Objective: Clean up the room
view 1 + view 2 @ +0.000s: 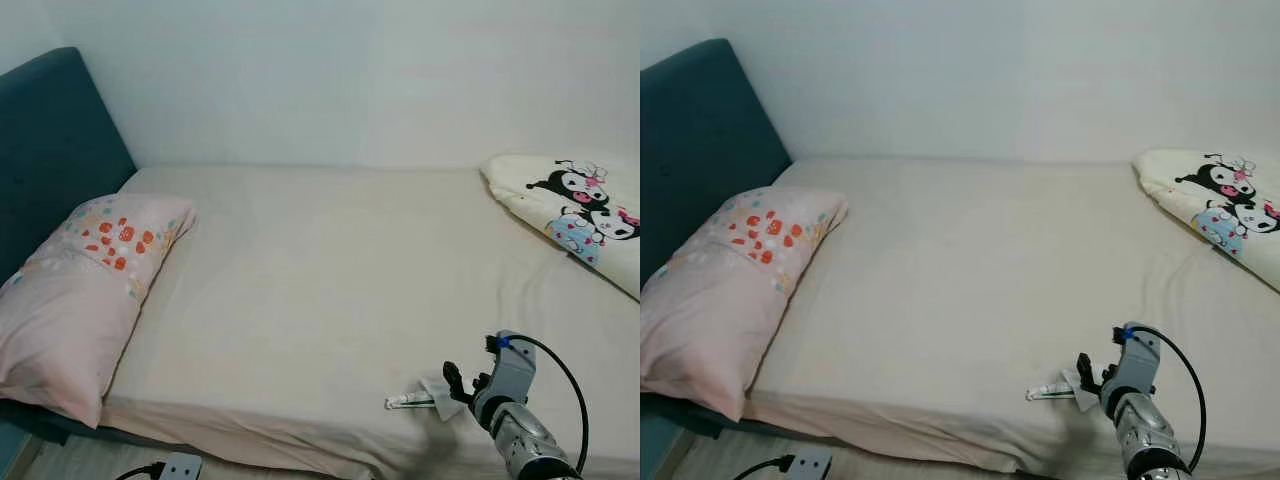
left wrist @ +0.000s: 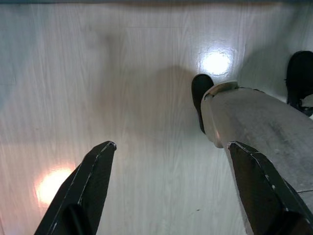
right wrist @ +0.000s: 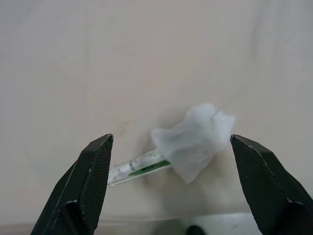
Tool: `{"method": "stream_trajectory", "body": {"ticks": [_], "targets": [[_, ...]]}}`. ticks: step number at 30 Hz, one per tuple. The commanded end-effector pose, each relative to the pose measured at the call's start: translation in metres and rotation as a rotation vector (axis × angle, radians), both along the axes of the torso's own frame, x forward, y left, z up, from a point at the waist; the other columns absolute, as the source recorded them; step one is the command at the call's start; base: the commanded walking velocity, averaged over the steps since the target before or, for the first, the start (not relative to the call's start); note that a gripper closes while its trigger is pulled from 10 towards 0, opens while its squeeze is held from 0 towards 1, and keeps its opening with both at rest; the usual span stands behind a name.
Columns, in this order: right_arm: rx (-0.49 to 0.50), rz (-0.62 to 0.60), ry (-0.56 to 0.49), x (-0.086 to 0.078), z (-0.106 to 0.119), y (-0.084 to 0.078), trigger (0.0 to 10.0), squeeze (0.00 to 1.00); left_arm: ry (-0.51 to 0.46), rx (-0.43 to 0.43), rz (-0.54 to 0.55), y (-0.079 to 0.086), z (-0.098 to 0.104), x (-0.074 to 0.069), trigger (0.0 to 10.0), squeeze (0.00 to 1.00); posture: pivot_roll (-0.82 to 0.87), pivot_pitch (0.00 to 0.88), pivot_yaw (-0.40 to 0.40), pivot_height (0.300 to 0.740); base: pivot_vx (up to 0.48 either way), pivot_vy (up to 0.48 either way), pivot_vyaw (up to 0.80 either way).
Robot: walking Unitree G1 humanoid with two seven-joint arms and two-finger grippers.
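Note:
A crumpled white tissue (image 3: pixel 195 139) lies on the beige bed sheet (image 1: pixel 340 280) near the bed's front edge, with a thin white and green wrapper strip (image 3: pixel 139 166) beside it. My right gripper (image 1: pixel 458 385) hovers just right of this litter (image 1: pixel 425 397), open, its fingers (image 3: pixel 90 181) spread to either side of the tissue without touching it. My left gripper (image 2: pixel 171 191) hangs open over the pale wooden floor.
A pink pillow with orange flowers (image 1: pixel 85 290) lies at the bed's left by the teal headboard (image 1: pixel 50 150). A cream cushion with cartoon figures (image 1: pixel 580 215) rests at the far right. Part of my left arm shows below the bed edge.

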State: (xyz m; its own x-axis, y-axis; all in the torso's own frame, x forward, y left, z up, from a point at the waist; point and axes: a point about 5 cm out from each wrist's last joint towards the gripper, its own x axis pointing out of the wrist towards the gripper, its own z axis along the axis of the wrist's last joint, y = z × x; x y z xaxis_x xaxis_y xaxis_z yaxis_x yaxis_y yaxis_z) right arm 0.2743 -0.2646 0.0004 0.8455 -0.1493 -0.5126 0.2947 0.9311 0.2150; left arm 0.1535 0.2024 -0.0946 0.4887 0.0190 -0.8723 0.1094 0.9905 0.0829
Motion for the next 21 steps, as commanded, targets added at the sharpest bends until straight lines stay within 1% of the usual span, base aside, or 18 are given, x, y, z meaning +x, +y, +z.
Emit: {"method": "stream_trajectory", "body": {"ticks": [1,3,5,10,12,13,15,16,17,18,20,21], "targets": [[0.081,-0.106,0.014,-0.005,-0.005,-0.003,10.0,0.00,0.026,0.012,-0.014,0.004,-0.002,-0.008,10.0,0.00,-0.11,0.049,0.068,0.716,0.000,0.000,0.00],[0.123,-0.172,0.012,-0.006,-0.005,-0.007,10.0,0.00,0.026,0.014,-0.022,0.005,-0.002,-0.007,10.0,0.00,-0.11,0.049,0.069,0.706,0.000,0.000,0.00],[0.146,-0.207,0.019,-0.007,-0.006,-0.009,10.0,0.00,0.024,0.023,-0.036,0.007,-0.001,-0.007,10.0,0.00,-0.11,0.052,0.069,0.691,0.000,0.000,0.00],[0.167,-0.227,0.011,-0.007,-0.005,-0.010,10.0,0.00,0.010,0.030,-0.034,0.010,0.000,-0.004,10.0,0.00,-0.11,0.055,0.069,0.676,0.000,0.000,0.00],[0.189,-0.237,0.002,-0.006,-0.003,-0.012,10.0,0.00,-0.064,0.037,0.007,0.015,0.007,0.010,10.0,0.00,-0.11,0.057,0.070,0.666,0.000,0.000,0.00],[0.189,-0.237,0.002,-0.006,-0.003,-0.012,10.0,0.00,-0.064,0.037,0.007,0.015,0.007,0.010,10.0,0.00,-0.11,0.057,0.070,0.666,0.000,0.000,0.00],[0.201,-0.233,0.001,-0.003,-0.001,-0.011,10.0,0.00,-0.160,0.045,0.081,0.023,0.019,0.029,10.0,0.00,-0.10,0.063,0.068,0.656,0.000,0.000,0.00],[0.201,-0.233,0.001,-0.003,-0.001,-0.011,10.0,0.00,-0.160,0.045,0.081,0.023,0.019,0.029,10.0,0.00,-0.10,0.063,0.068,0.656,0.000,0.000,0.00],[0.208,-0.234,-0.001,-0.001,0.000,-0.011,10.0,0.00,-0.210,0.044,0.115,0.027,0.025,0.040,10.0,0.00,-0.10,0.064,0.067,0.651,0.000,0.000,0.00],[0.227,-0.238,-0.013,0.003,0.004,-0.010,10.0,0.00,-0.306,0.039,0.165,0.033,0.040,0.060,10.0,0.00,-0.10,0.068,0.067,0.641,0.000,0.000,0.00],[0.265,-0.257,-0.035,0.007,0.008,-0.011,10.0,0.00,-0.374,0.041,0.182,0.037,0.051,0.075,10.0,0.00,-0.10,0.071,0.066,0.631,0.000,0.000,0.00],[0.278,-0.264,-0.042,0.008,0.009,-0.012,10.0,0.00,-0.391,0.043,0.184,0.038,0.054,0.079,10.0,0.00,-0.10,0.071,0.066,0.626,0.000,0.000,0.00]]}}
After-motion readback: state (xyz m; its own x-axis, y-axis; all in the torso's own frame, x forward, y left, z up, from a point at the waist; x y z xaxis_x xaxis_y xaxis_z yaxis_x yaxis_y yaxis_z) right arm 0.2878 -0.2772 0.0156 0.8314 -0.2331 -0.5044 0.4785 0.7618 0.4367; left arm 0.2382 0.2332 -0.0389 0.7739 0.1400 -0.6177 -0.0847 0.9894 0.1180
